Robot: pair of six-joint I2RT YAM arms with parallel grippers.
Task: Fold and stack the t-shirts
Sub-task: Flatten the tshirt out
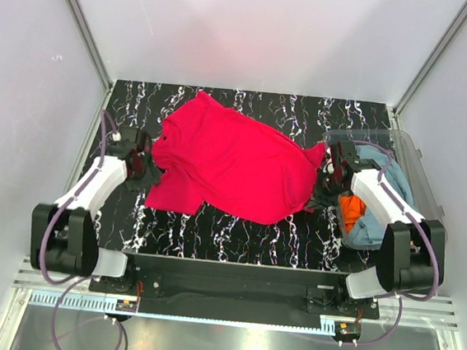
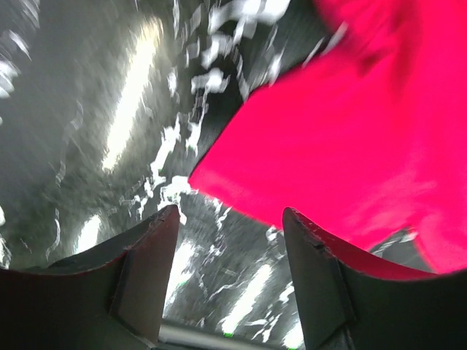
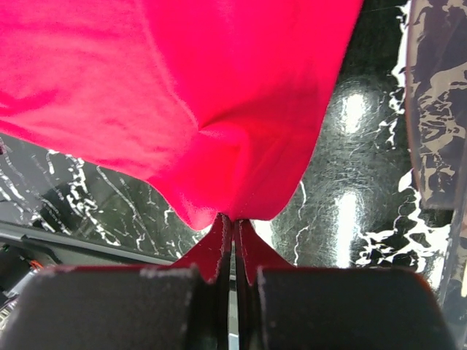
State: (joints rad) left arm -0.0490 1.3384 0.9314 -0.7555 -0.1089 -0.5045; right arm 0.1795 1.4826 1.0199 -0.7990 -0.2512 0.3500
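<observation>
No writing, label, brand or number is legible anywhere — the red t-shirt is plain, the table only marbled.

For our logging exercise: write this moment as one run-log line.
left gripper open, empty | right gripper shut on crimson red cloth t-shirt

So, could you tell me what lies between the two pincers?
The red shirt lies spread between the left pincer and the right pincer, which pinches its edge; the top view shows this.
</observation>
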